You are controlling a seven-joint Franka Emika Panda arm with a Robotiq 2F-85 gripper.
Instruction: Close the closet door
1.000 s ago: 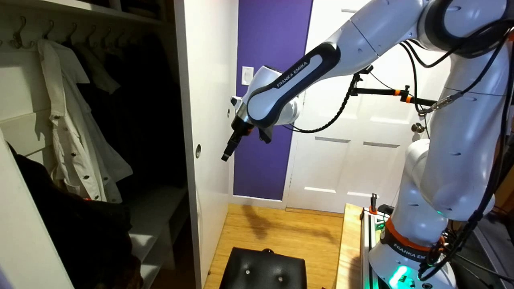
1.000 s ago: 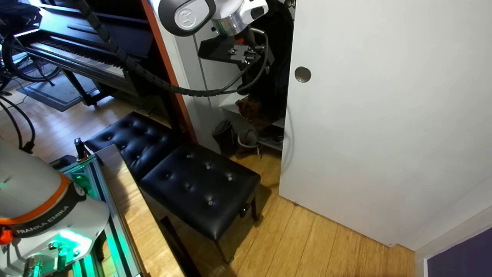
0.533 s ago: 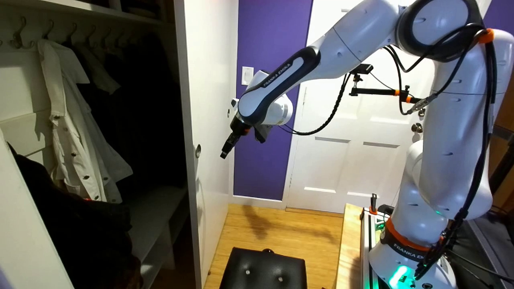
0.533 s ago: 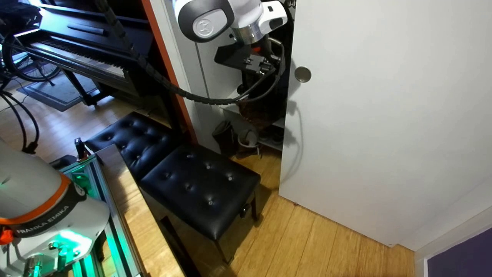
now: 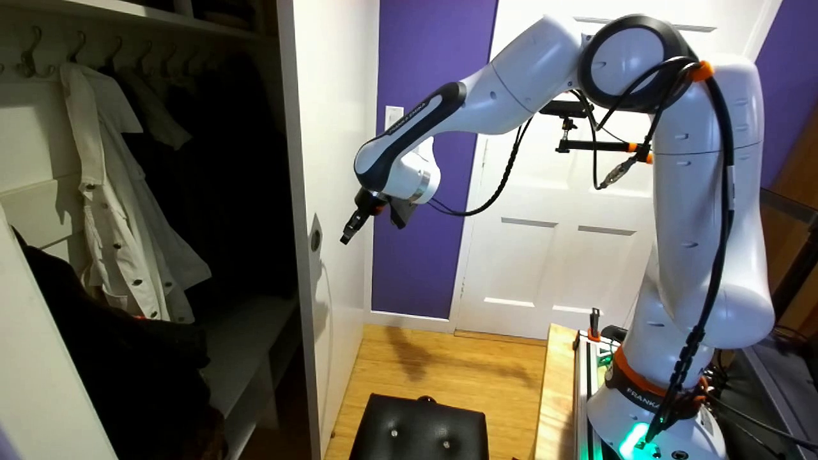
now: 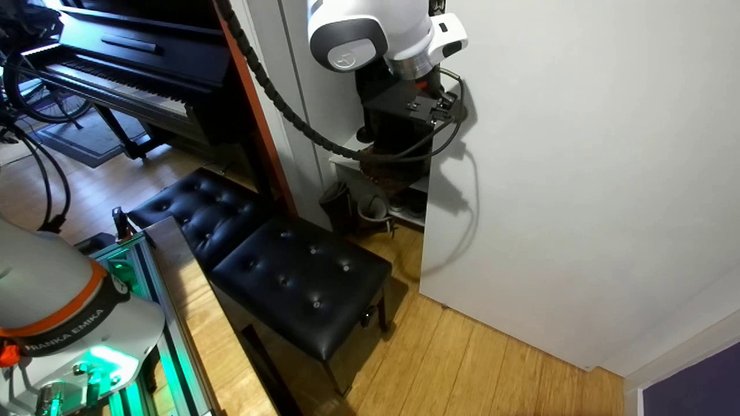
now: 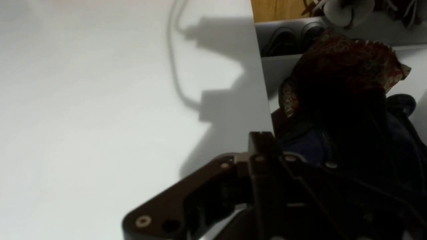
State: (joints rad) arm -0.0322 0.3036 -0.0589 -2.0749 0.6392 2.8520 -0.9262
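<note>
The gripper (image 5: 346, 240) has its two fingertips (image 7: 255, 143) pinched together, nothing between them. Over the past second it has swung across towards the round sunken handle (image 5: 316, 240) near the edge of the white door (image 5: 339, 160); in an exterior view its body now hides most of that handle, and its shadow (image 6: 448, 192) spreads over the door below. A slim gap shows beyond the tips, so I'd say it isn't touching yet. The door itself hasn't budged in that second. It leaves much of the closet (image 5: 32, 144) uncovered, a white jacket (image 5: 124, 220) hanging in plain sight. So, as I read it, the closing hasn't begun; this is the lining-up. It looks like a slider, so those clenched tips probably need to dip into the handle's hollow and push sideways across the opening. Should they miss, they may just skate along the smooth face. A black padded bench (image 6: 300, 283) sits near the door's bottom corner; I can't tell whether it clears the door's path.
</note>
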